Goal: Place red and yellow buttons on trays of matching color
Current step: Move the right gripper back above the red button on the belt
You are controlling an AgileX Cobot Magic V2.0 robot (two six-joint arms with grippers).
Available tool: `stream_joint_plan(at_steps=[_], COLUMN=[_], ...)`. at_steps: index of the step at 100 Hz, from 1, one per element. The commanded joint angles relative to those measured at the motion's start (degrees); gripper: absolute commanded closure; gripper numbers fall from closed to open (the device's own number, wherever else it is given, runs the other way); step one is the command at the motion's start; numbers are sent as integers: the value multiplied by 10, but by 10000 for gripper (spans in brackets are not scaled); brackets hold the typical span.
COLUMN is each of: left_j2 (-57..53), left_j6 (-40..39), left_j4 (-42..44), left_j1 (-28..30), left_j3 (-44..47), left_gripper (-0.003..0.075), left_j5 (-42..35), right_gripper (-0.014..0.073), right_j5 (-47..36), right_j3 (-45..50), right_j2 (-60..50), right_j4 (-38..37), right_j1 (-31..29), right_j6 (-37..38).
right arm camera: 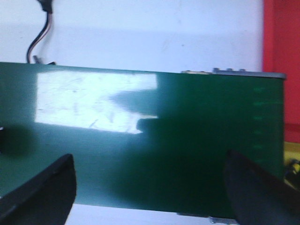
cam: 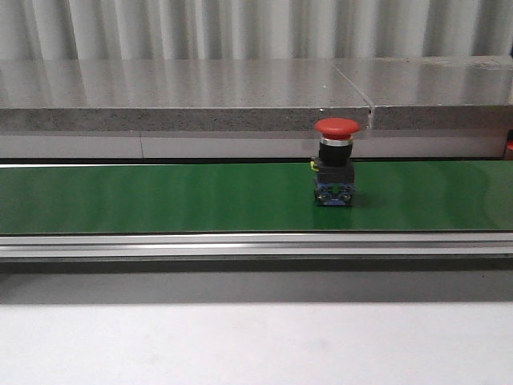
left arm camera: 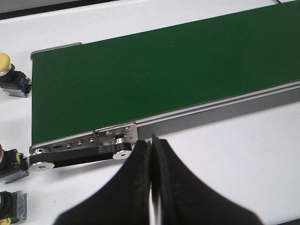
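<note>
Corrugated grey wall at the back, speckled stone ledge [cam: 184, 96] under it, then the green conveyor belt [cam: 160, 196] running across the front view with a silver rail [cam: 240, 245] along its near edge and white table [cam: 240, 345] in front. Red button [cam: 335, 163] stands upright on the belt, right of centre: red mushroom cap, silver collar, black body, blue base touching the belt. Neither of my arms shows in the front view.

My left gripper [left arm camera: 152, 187] hangs over the white table just beside the belt's end roller and black drive belt [left arm camera: 79, 157]; fingers pressed flat together, nothing between them. Left wrist view also shows spare buttons on the table off the belt's end: a yellow-capped button [left arm camera: 8, 75] lying near the belt's corner, a red-capped one [left arm camera: 10, 164] cut by the frame edge, and a third button [left arm camera: 11, 206] whose cap colour I cannot tell.

My right gripper [right arm camera: 150, 187] is above the belt, fingers spread wide apart, one black fingertip at each lower corner, nothing held. Bright glare patch on the belt ahead of it. Red tray [right arm camera: 281, 65] sits past the belt's end, a yellow strip [right arm camera: 291, 150] below it, blurred. Cable [right arm camera: 40, 37] on the white table beyond the belt.
</note>
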Motion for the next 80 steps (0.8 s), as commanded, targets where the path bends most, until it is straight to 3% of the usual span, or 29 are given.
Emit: stream_joint_plan(at_steps=[1,33,57,80], left_j2=[2,2,2,2], left_j6=[-6,-6,-6,-6], left_j4=[-9,-9,-9,-9], left_j1=[-3,-3,-3,-3], left_j3=[-17,-17,-17,-17], left_gripper=[740,740,740,740], left_j5=[-37,-37,-37,-37], right_gripper=[-52,-52,-52,-52], right_j5=[-13,81,128,124], right_j3=[-29,-95,-117,-122], right_j2=[-23,-4,55,91], right_j4=[0,2,53,85], right_j1=[27,102,117,120], right_j6=[-8,-18,-48,-74])
